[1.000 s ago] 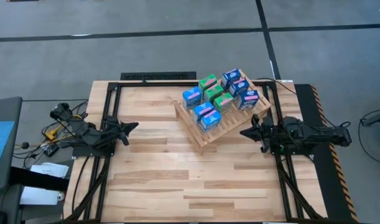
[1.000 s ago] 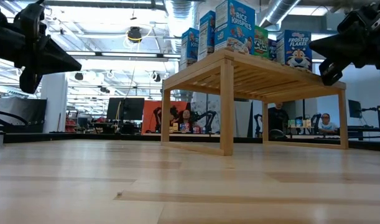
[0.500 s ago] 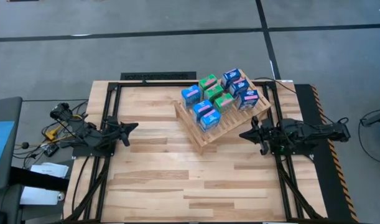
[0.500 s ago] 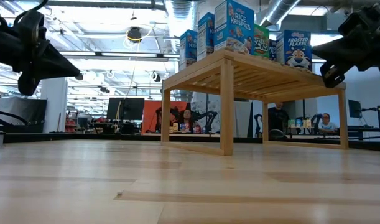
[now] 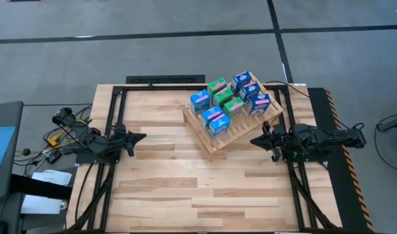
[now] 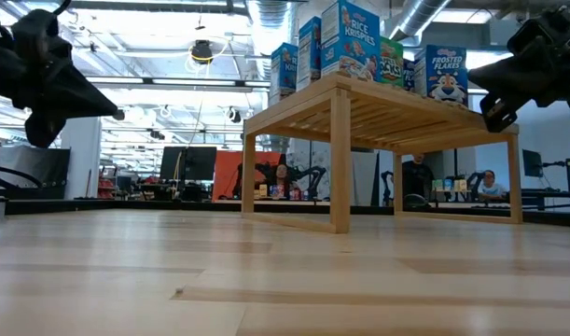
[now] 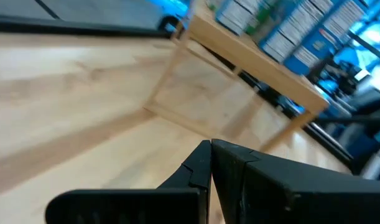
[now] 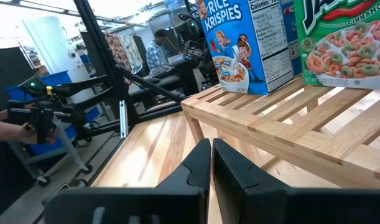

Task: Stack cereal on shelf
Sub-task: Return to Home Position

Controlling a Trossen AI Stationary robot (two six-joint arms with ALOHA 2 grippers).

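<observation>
Cereal [image 5: 224, 99] on shelf [image 5: 241, 132], cables [image 5: 60, 121] beside table [image 5: 172, 190]

desk [image 5: 166, 195]: near half was bare plank, open from side to side.
shelf [image 5: 242, 132]: the main obstacle, far and right of centre, set askew. its near slats were bare.
cereal boxes [image 5: 232, 99]: stood upright in rows on the shelf's far slats and blocked any pass across the top.
under the shelf: open gap between the legs [image 6: 340, 159].
left claw [image 5: 141, 136]: fingers together at the left side, with open desk between it and the shelf.
right claw [image 5: 253, 140]: fingers together just beside the shelf's near right edge, with little room there.
black frame [image 5: 166, 79]: lined the far edge.
</observation>
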